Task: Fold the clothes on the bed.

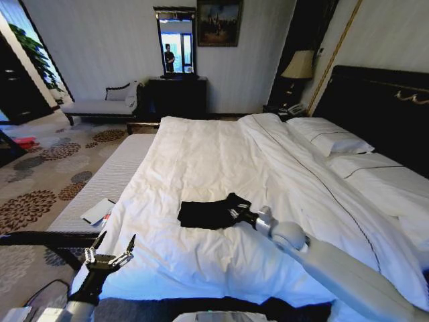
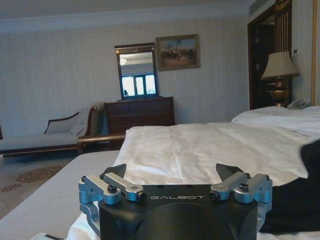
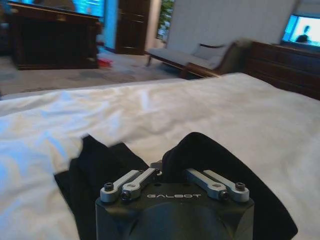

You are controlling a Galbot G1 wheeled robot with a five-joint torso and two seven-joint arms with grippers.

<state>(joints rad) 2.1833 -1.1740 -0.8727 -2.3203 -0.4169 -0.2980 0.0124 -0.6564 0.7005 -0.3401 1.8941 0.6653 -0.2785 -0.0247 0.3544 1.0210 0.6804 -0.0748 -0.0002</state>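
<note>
Bed (image 1: 201,161): large, with a white duvet, white pillows at the head end and a dark headboard; every place below is given relative to it.
Bench (image 1: 107,181): long and pale, set against the foot end of the bed, with a small flat white item lying on it.
Right arm (image 1: 348,268): grey, reaching from the near side of the bed in across the duvet.
Clothes (image 1: 208,213): one small black garment, tiny against the bed, lying on the duvet near the near edge, about midway along the bed's length. It looks like a flat, roughly rectangular dark patch. The end nearest the arm is raised into a soft rounded fold. In the right wrist view the fabric (image 3: 210,160) humps up just in front of the fingers.
Right gripper (image 1: 236,209): at the raised end of the clothes, fingers drawn together and clamped on the black fabric.
Left gripper (image 1: 108,253): low by the near foot corner of the bed, just off the duvet edge, fingers spread apart and holding nothing.
</note>
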